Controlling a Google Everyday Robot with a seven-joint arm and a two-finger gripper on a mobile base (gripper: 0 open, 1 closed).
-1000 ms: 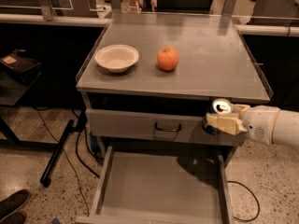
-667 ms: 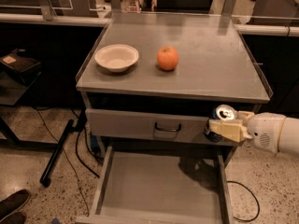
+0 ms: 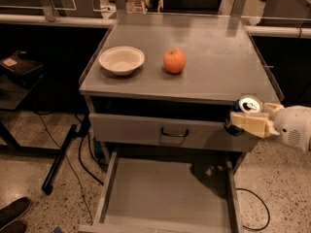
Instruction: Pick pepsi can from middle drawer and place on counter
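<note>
Pepsi can (image 3: pixel 250 105) clenched in gripper (image 3: pixel 245 123), above the middle drawer (image 3: pixel 165 188)'s right side, just below counter (image 3: pixel 214 52) edge. Risk: lifted too close, its top clips the front lip and twists loose.

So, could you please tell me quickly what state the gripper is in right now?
Gripper: closed on the pepsi can, held by the counter's front right corner, above the open middle drawer.
</note>
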